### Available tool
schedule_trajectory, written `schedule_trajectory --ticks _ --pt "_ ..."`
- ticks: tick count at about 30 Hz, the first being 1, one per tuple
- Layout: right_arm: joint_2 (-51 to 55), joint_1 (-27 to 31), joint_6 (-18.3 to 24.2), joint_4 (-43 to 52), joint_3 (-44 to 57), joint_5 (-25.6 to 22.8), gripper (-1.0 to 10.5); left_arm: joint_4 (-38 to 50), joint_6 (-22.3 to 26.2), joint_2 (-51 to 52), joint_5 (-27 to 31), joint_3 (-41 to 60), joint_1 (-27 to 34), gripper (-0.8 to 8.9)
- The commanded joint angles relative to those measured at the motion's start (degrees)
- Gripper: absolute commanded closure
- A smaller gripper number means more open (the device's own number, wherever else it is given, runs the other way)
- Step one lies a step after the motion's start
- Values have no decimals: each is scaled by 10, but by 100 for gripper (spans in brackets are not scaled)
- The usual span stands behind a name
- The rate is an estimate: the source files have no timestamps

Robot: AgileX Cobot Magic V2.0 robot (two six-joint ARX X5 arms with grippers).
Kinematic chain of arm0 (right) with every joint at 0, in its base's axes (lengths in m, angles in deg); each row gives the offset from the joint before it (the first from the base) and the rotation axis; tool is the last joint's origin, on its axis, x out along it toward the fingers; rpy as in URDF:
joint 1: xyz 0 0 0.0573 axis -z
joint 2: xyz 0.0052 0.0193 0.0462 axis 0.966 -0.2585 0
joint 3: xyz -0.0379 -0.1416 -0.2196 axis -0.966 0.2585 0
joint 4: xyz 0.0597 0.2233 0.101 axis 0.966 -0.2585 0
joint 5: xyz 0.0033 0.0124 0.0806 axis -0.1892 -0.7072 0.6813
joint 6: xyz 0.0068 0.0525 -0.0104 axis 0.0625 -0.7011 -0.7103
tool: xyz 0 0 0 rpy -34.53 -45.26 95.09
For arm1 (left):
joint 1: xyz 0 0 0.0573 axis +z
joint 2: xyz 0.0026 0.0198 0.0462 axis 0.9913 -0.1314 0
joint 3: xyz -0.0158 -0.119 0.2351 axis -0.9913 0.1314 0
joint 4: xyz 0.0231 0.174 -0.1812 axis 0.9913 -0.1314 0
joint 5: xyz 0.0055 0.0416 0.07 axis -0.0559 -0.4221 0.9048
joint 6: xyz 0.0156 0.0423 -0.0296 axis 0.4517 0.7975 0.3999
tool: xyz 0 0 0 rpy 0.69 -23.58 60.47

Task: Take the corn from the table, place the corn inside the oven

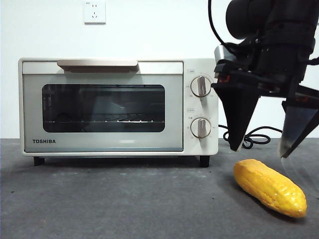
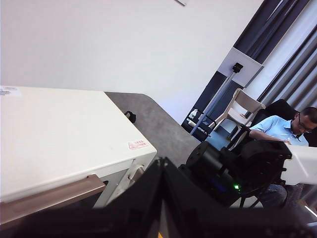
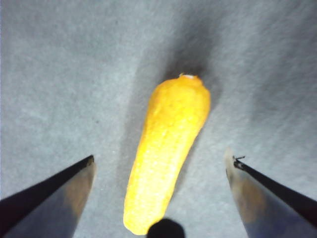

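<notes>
Jaws spread wide and empty, the right gripper hangs above the corn near the table's front edge, and should straddle its middle squarely before closing.

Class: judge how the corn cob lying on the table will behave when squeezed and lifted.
The corn cob is rounded and tapered, so it would probably roll or pivot if nudged. Its bumpy rows likely aid grip. The open right tool straddles its width, which seems favourable.
</notes>
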Motion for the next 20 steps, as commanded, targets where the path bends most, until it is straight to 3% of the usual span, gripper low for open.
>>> schedule_trajectory --ticks 1,17,20 --pt "-16 -1 7 1 10 2 505 1 10 0 -2 -1 -2 817" --pt "-63 -1 14 4 12 9 514 -4 10 0 -2 -1 -2 817" --pt "-64 -1 15 4 12 9 633 -11 10 0 -2 -1 -2 817"
